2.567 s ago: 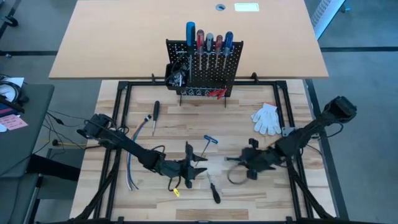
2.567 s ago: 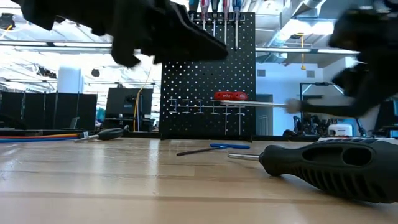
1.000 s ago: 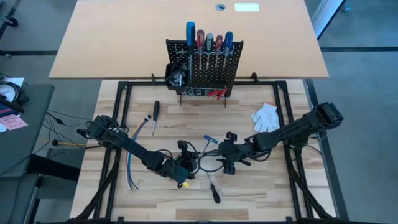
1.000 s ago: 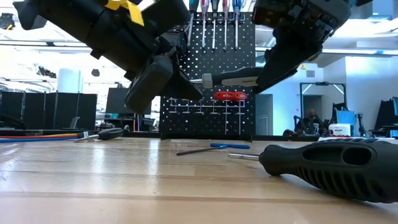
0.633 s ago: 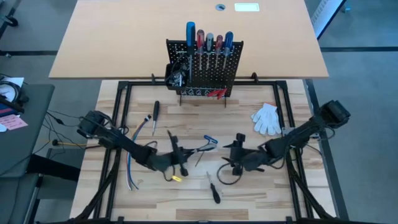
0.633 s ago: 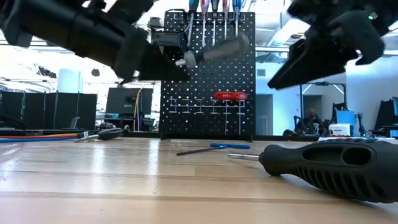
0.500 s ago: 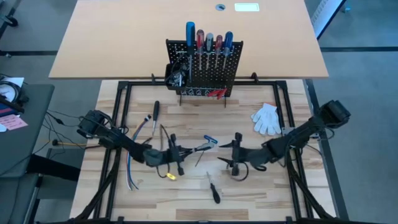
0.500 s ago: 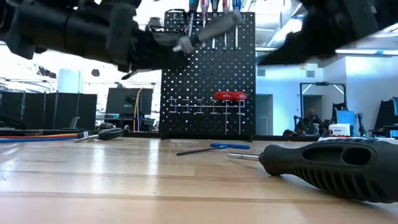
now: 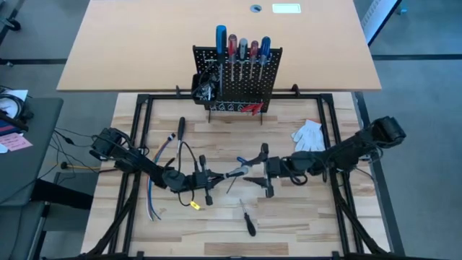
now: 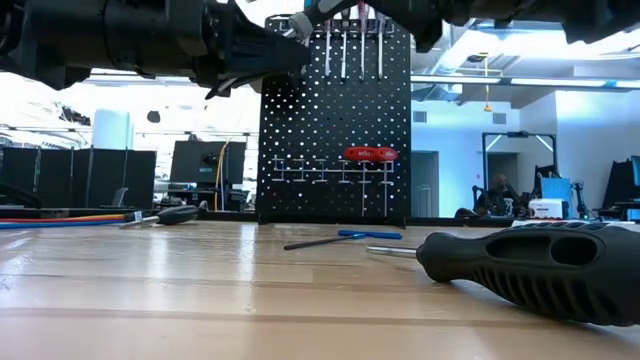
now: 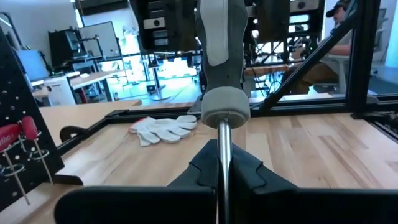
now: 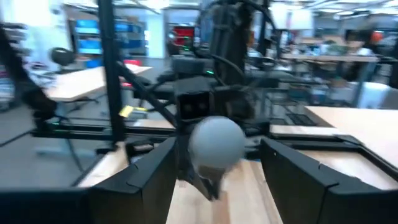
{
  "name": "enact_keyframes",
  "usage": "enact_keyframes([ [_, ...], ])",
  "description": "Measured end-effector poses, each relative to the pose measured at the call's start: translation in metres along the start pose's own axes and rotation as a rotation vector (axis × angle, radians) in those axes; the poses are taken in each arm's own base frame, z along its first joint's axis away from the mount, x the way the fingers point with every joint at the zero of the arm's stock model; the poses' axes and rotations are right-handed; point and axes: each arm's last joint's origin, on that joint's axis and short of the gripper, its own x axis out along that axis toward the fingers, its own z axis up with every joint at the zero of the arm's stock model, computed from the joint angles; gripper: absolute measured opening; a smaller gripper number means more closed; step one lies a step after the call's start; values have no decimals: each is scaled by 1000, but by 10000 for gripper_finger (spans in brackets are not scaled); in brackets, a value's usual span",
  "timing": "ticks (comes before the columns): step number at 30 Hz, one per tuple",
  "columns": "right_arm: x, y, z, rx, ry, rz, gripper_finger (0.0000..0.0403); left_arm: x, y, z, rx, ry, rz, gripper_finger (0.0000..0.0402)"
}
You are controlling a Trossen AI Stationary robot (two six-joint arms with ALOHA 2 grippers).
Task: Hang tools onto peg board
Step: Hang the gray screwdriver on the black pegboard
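Observation:
A grey-handled screwdriver [image 9: 234, 173] hangs level above the table's middle, with my left gripper [image 9: 214, 176] shut on it. Its handle [image 11: 217, 56] points toward the table's right. My right gripper [image 9: 254, 171] faces it, open, one finger [image 12: 146, 177] on either side of the handle's round butt [image 12: 216, 143] with a gap showing on both sides. The peg board [image 9: 237, 79] stands at the table's far middle, with several screwdrivers upright in its top rail. On the table lie a black screwdriver [image 9: 247, 220], a blue-handled key [image 9: 244, 162] and another black screwdriver [image 9: 181, 132]. My left gripper pinches the screwdriver's bare metal shaft [image 11: 222, 146] between its two fingers, just short of the handle. The fingers come level from the table's left and lie along the shaft. The tool is lifted clear of the table, level, handle sticking out past the fingertips.
A white glove [image 9: 309, 137] lies at the right, loose cables [image 9: 153, 184] at the left. A black bin [image 9: 203, 85] hangs on the peg board's left side. The black screwdriver [image 10: 530, 270] lies close to the near edge.
My left gripper has swung up and a little toward the table's left, taking the level screwdriver from my right gripper, its handle pointing right. My right gripper drew back toward the right edge, then came back level toward the handle, and now has its fingers on either side of the handle's butt.

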Motion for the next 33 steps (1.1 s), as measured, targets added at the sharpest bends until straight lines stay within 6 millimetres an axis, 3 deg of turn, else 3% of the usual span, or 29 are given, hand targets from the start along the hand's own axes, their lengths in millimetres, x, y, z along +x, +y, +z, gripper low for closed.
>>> enact_keyframes([
  [5, 2, 1, 3, 2, -10, 34, 219, 0, 0, 0, -1, -1, -1, 0],
  [12, 4, -7, 3, 0, -13, 71, 132, 0, 0, 0, -9, -5, -1, 0],
  [15, 5, -11, 3, -2, -14, 81, 115, 0, 0, 0, -20, -4, 5, 2],
  [19, 5, -12, 3, 14, -14, 82, 132, 0, 0, 0, -24, -5, 7, 2],
  [28, 5, -11, 3, 32, -8, 102, 226, 0, 1, 1, -30, -14, 14, 3],
  [33, 5, -11, 3, 26, -10, 102, 230, 0, 1, 3, -39, -26, 17, 3],
])
